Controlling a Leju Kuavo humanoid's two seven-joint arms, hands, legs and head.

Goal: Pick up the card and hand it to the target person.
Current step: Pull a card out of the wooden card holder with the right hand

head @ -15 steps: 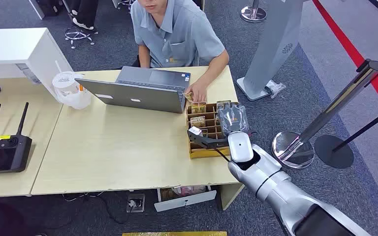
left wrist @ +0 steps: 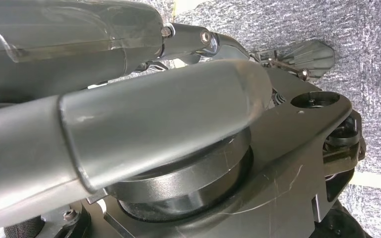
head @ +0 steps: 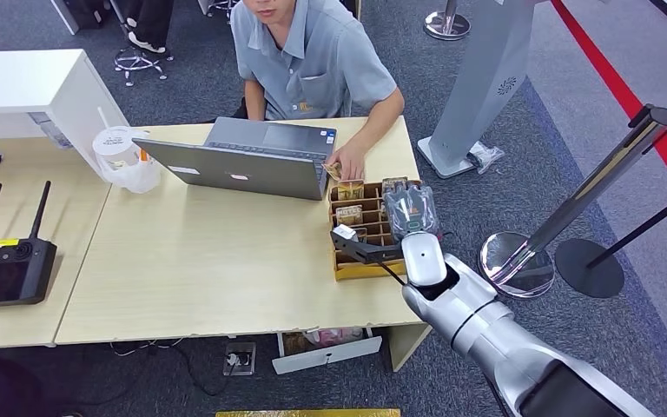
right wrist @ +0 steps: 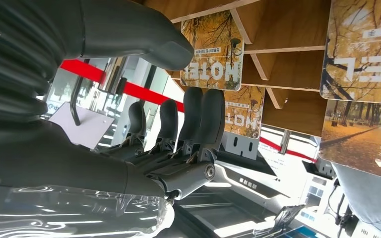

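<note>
Nothing is moving since half a second ago: I am hovering the right robot hand [head: 404, 211] over the wooden card rack [head: 344, 268] at the counter's [head: 208, 261] right edge, fingers [right wrist: 201, 116] spread and gripping nothing. Hotel cards [right wrist: 212, 44] are standing in its slots, so the pick is not yet begun.

Warm wood, grey metal
Pale wood counter [head: 208, 261], brown box [head: 347, 269], autumn-yellow cards [right wrist: 213, 47], silver laptop [head: 243, 165], grey shirt [head: 313, 61], red barrier belt [head: 634, 104].
</note>
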